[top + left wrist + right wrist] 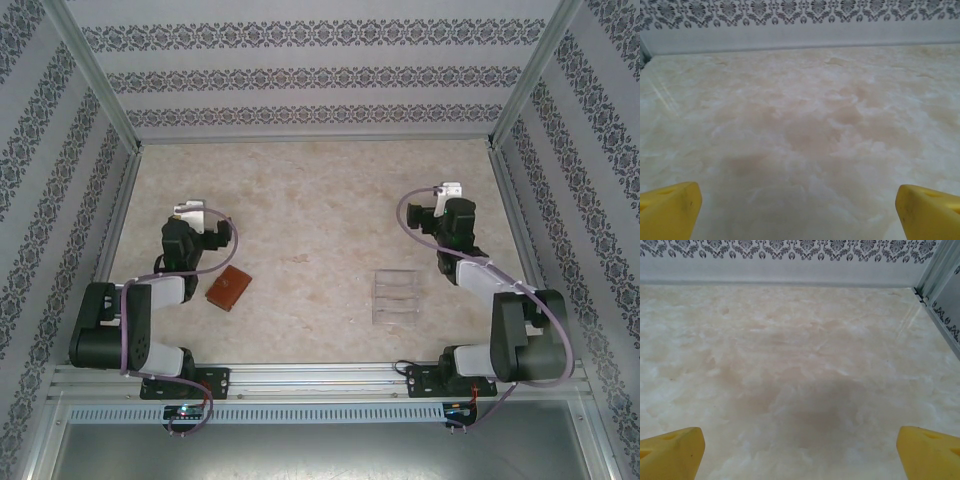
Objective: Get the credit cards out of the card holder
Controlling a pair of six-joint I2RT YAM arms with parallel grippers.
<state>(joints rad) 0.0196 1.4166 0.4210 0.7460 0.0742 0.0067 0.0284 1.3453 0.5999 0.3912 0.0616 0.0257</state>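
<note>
Yellow fingertips (pixel 667 210) are cut off at the bottom edge. Left gripper (pixel 800 212) and right gripper (pixel 800 452) are both spread wide, holding nothing. Card holder (pixel 229 288) lies folded beside the left arm (pixel 165 290), insides hidden.

Worktop (pixel 320 200): cream-beige, mottled like marble. Walls (pixel 300 70), beyond both pincers: pale grey with bands of dark damask ornament. Left pincer (pixel 800 215) and right pincer (pixel 800 455): fingers (pixel 670 212) bright yellow. Arms (pixel 110 330): black and white segments with lilac cables (pixel 125 310). Card holder (pixel 229 289), just right of the left pincer: reddish-brown. Tray (pixel 396 297), left of the right pincer: colourless, transparent. Frame rails (pixel 320 378): silver-grey.
</note>
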